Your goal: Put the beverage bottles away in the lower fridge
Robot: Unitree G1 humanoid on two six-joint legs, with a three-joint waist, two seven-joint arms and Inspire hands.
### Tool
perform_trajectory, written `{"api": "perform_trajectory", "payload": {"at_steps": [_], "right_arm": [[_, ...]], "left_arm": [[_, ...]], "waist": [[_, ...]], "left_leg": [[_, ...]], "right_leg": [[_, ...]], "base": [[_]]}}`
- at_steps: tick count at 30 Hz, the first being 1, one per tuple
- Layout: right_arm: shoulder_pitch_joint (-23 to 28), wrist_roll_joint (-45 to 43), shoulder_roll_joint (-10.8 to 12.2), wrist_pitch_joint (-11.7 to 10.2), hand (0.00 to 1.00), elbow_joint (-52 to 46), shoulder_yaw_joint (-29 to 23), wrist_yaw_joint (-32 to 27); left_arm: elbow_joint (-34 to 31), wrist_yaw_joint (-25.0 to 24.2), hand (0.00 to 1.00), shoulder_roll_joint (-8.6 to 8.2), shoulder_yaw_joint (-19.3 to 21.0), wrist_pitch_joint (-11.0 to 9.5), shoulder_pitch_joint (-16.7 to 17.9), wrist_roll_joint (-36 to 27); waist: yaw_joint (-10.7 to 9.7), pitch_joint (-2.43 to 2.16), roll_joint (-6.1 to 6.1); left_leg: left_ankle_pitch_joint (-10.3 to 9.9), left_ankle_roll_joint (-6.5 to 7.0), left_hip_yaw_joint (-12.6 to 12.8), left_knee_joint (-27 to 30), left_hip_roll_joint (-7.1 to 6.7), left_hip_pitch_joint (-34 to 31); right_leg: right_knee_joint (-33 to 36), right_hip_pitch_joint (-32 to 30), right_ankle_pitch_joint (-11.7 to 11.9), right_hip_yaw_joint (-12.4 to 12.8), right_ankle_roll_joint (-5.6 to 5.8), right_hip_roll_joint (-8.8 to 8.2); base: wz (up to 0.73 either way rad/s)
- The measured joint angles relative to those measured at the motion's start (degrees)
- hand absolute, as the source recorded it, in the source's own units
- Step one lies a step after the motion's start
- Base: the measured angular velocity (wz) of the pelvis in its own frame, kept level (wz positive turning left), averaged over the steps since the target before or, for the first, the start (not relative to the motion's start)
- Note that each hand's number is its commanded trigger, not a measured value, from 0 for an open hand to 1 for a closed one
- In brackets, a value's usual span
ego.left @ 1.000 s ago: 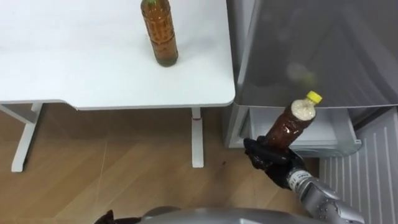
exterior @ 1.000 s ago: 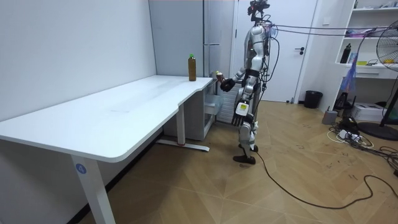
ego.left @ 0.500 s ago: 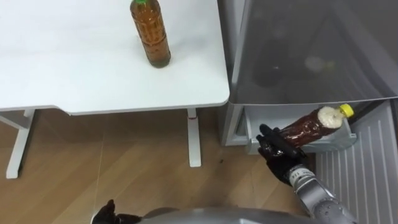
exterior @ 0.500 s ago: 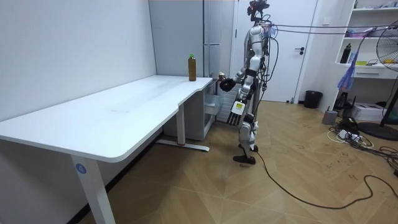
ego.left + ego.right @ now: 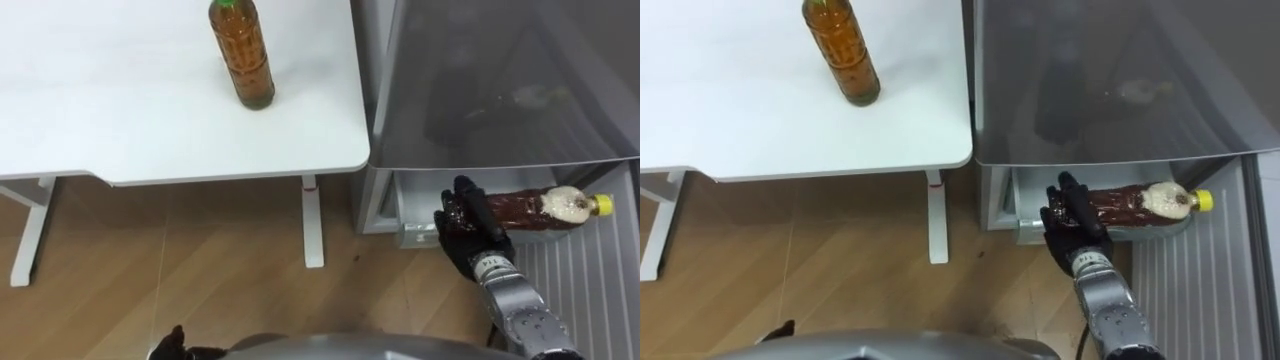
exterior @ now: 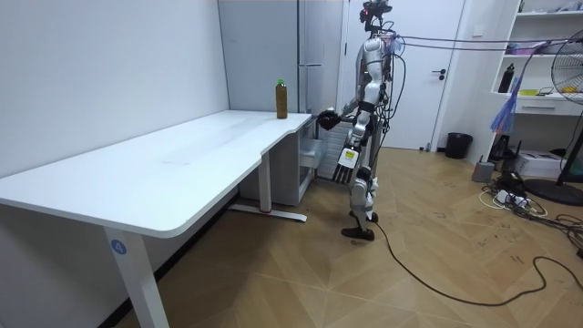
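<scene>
Right hand (image 5: 468, 225) grasping yellow-capped bottle (image 5: 535, 207) by base, sideways over lower fridge drawer (image 5: 410, 205). Risk: grip slipping, bottle dropping against drawer rim. Green-capped bottle (image 5: 241, 55) waiting on worktop (image 5: 120, 110).

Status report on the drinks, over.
Right hand gripping yellow-capped bottle, flat over open fridge drawer. Left hand low. Green-capped bottle on table. Nothing blocking.

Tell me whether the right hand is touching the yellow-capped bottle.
Touching. In the left eye view the right hand curls round the base of the yellow-capped bottle.
</scene>
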Motion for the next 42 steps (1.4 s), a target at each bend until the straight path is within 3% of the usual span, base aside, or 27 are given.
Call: {"api": "perform_trajectory", "payload": {"at_steps": [5,17,28,34,42], "right_arm": [[-0.3,5.1,0.1,-1.7,1.0,-1.0,0.1,0.2],[-0.2,7.1,0.1,-1.5,1.0,2.4,0.0,0.4],[-4.2,7.3,0.1,0.0,1.0,11.9,-1.0,2.4],[-13.7,6.9,-0.2,0.3,1.0,20.7,-3.6,2.6],[-26.3,6.3,-1.5,0.9,1.0,31.1,-5.7,3.8]], "left_arm": [[0.2,-0.1,0.0,-0.16,-1.0,1.2,0.0,4.2],[-0.4,-3.4,0.0,-0.72,-1.0,6.4,1.8,13.3],[-0.5,-5.6,0.0,-1.05,-1.0,7.0,1.9,15.6],[-0.8,-6.1,0.0,-0.86,-2.1,7.6,-3.4,15.5],[2.0,-5.6,0.0,0.43,-5.9,6.1,-12.1,13.0]], "waist": [[0.2,0.06,0.51],[0.0,-0.06,1.13],[-0.3,-0.15,1.47],[-0.9,-0.11,1.99],[-0.8,1.08,1.92]], "left_leg": [[0.0,0.0,0.0,0.7,0.01,-0.3],[0.0,-0.02,-0.6,1.8,-0.05,-0.9],[0.0,-0.01,-1.4,3.8,-0.14,-4.4],[1.3,0.19,-2.0,4.7,-0.33,-10.3],[3.5,0.47,-2.6,4.4,-0.93,-17.0]], "right_leg": [[0.1,0.1,0.0,-0.1,0.0,-0.02],[0.0,0.3,0.0,-0.8,0.0,-0.08],[0.0,-1.7,-0.1,-1.5,0.05,-0.13],[2.7,-8.1,0.0,-1.6,-0.19,-0.42],[5.4,-15.9,0.3,-2.9,-0.49,-1.43]], "base": [[0.0],[0.02],[0.07],[0.09],[0.1]]}}
